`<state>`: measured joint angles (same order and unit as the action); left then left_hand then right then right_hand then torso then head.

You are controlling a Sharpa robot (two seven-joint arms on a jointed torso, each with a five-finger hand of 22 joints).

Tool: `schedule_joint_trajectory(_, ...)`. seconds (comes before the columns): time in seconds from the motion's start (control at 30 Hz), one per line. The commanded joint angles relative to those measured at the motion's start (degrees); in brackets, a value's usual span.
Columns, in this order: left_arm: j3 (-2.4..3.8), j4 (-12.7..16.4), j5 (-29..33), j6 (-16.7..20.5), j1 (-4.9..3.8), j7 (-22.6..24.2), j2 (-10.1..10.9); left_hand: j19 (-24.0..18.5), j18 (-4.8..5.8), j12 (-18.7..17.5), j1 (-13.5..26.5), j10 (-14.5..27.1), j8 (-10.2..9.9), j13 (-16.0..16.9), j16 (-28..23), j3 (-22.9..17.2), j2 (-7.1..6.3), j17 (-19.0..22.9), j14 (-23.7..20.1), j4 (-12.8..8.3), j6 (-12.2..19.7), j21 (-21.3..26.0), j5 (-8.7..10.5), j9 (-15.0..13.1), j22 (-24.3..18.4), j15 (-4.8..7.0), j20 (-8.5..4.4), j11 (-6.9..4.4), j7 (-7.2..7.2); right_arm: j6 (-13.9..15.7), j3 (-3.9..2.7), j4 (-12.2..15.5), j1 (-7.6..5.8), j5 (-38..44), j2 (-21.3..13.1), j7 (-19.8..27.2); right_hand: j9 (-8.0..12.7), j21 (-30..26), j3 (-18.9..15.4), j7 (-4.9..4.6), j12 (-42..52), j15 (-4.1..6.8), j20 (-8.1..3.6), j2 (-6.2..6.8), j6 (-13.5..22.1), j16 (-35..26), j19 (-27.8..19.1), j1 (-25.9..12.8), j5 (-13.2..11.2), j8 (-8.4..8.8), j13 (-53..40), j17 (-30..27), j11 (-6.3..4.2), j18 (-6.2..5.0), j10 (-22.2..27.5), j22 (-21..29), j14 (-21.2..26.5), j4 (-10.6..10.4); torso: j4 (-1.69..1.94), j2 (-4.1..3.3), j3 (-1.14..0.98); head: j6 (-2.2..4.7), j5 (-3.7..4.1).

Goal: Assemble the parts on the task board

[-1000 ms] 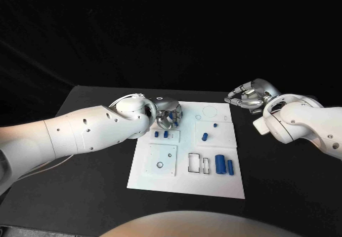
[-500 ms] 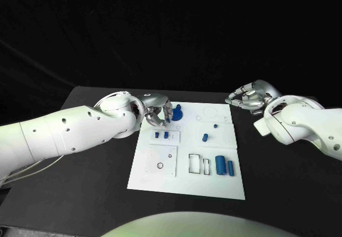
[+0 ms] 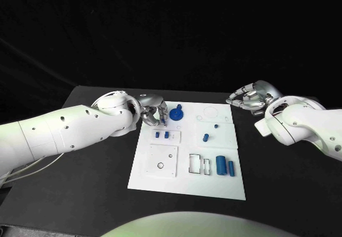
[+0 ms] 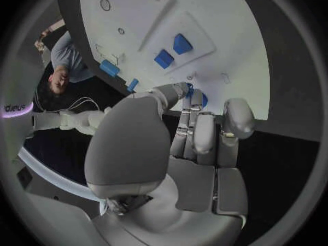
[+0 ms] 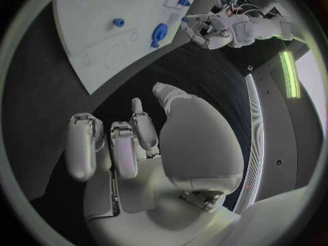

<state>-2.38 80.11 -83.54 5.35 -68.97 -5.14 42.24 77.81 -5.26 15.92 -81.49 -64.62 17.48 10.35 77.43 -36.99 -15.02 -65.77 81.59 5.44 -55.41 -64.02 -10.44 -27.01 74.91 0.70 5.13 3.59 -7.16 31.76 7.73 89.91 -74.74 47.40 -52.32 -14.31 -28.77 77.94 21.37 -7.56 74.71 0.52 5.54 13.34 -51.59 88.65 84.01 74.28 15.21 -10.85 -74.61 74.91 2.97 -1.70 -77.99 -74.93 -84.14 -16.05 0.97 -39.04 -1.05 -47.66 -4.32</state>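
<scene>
Left hand: your left hand (image 3: 152,114) is hovering at the upper left corner of the task board (image 3: 185,185), fingers curled near the round blue part (image 3: 177,116); you cannot tell whether it is pinching anything.
Change: over the last second this hand has been moving sideways over the board, uncovering the round blue part, which is now lying in plain sight at the board's upper left.
Meaning: the part is probably released there, so you are likely moving on to the next piece.
Right hand: your right hand (image 3: 250,98) is idling off the board's upper right over the desk (image 3: 93,197), fingers loosely curled, holding nothing.
Remaining parts: two small blue pegs (image 3: 161,134) and the large blue cylinder (image 3: 221,164) are waiting.
</scene>
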Motion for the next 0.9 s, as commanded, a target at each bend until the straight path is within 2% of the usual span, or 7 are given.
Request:
schedule_joint_trajectory(0.03, -0.04, -0.3, 0.5, -1.7, -0.01, 0.1, -0.3, 0.2, 0.34, -0.2, 0.7, -0.4, -0.4, 0.0, 0.2, 0.0, 0.11, 0.0, 0.4, -0.4, -0.5, -0.1, 0.10, -0.1, 8.5, 0.01, 0.20, -0.12, 0.13, -0.1, 0.00, 0.0, 0.06, 0.3, 0.0, 0.4, -0.1, -0.3, 0.4, -0.08, 0.1, 0.46, -0.33, -0.02, 0.2, -0.3, -0.2, -0.5, 0.4, -0.29, 0.0, 12.1, 0.00, -1.15, 0.1, -9.6, -5.0, 0.0, -0.04, -0.03, -0.04, -0.05, -0.06)
schedule_joint_trajectory(0.23, -0.15, -0.9, 0.5, -1.9, 0.09, 0.1, -1.0, 0.1, 0.32, -0.3, 0.8, -0.5, -0.5, 0.1, 0.2, 0.0, 0.09, 0.1, 0.4, -0.5, -0.4, 0.0, 0.41, -0.1, 8.5, 0.00, 0.22, -0.11, 0.12, -0.1, 0.00, 0.1, 0.08, 0.3, 0.1, 0.5, -0.1, -0.3, 0.4, -0.08, 0.1, 0.46, -0.33, -0.02, 0.2, -0.3, -0.2, -0.5, 0.4, -0.29, 0.0, 12.1, 0.00, -1.15, 0.1, -9.6, -5.0, 0.0, 0.06, -0.04, -0.05, -0.15, -0.04)
schedule_joint_trajectory(0.47, -0.40, -1.7, 0.5, -1.9, 0.18, -0.1, -1.8, 0.1, 0.32, -0.4, 0.9, -0.5, -0.5, 0.1, 0.2, 0.0, 0.10, 0.0, 0.4, -0.5, -0.4, 0.0, 0.61, -0.1, 8.5, -0.02, 0.24, -0.08, 0.09, -0.1, 0.00, 0.1, 0.08, 0.3, 0.1, 0.5, -0.2, -0.4, 0.6, -0.06, 0.0, 0.47, -0.34, 0.04, 0.2, -0.3, -0.2, -0.5, 0.4, -0.36, 0.0, 12.1, -0.02, -1.15, 0.1, -9.6, -5.0, 0.0, -0.09, -0.05, -0.06, -0.23, -0.20)
schedule_joint_trajectory(0.9, -0.69, -2.6, 0.5, -3.2, 0.25, -0.5, -2.7, 0.0, 0.32, -0.4, 1.0, -0.8, -0.6, 0.2, 0.3, -0.1, 0.25, 0.0, 0.4, -0.6, -0.6, 0.0, 0.89, -0.2, 8.5, -0.11, 0.30, -0.11, 0.09, -0.2, 0.00, 0.2, 0.08, 0.3, 0.1, 0.4, -0.2, -0.4, 0.6, -0.06, 0.0, 0.47, -0.34, 0.04, 0.2, -0.3, -0.2, -0.5, 0.4, -0.36, 0.0, 12.1, -0.02, -1.15, 0.1, -9.6, -5.0, 0.0, 0.00, -0.01, -0.06, -0.49, -0.08)
